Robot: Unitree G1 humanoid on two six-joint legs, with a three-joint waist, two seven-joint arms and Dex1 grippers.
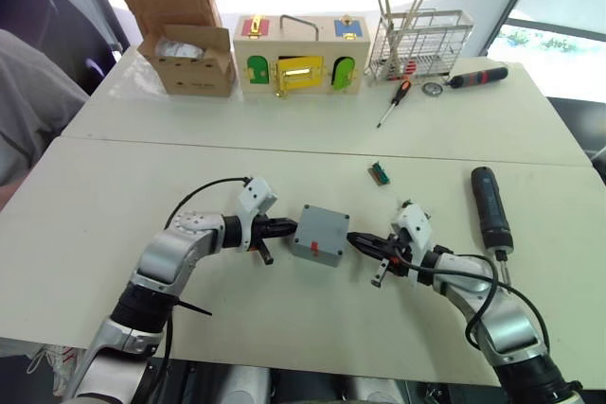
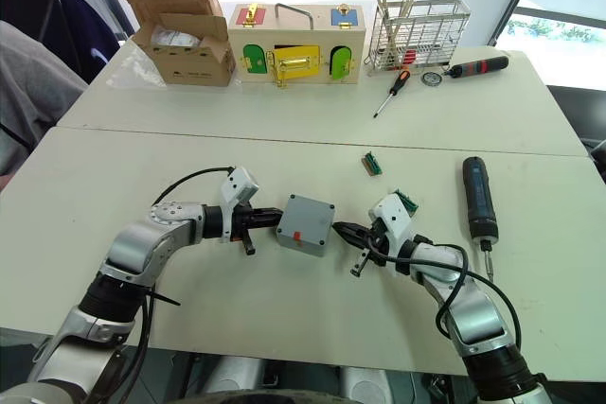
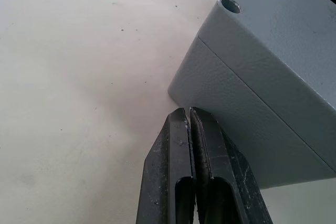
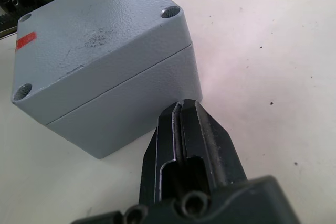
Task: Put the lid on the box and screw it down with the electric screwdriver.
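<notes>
The grey box (image 1: 320, 234) stands on the white table between my two grippers. The lid (image 4: 100, 35) sits on top of it, flush with the box's edges, with a seam line below it, corner holes showing and a small red mark on its top face. My left gripper (image 1: 289, 227) is shut, its tips (image 3: 189, 114) right at the box's left wall. From the other side my right gripper (image 1: 355, 240) is shut too, its tips (image 4: 186, 103) against the right wall. The electric screwdriver (image 1: 490, 207), thick and black, lies on the table to the right of my right arm.
At the back stand a brown cardboard box (image 1: 180, 40), a wooden box with coloured doors (image 1: 300, 56) and a wire rack (image 1: 419, 44). An orange-handled screwdriver (image 1: 393, 101), a red-and-black tool (image 1: 478, 76) and a small green part (image 1: 380, 173) lie nearby. A person's sleeve (image 1: 24, 101) shows at the left.
</notes>
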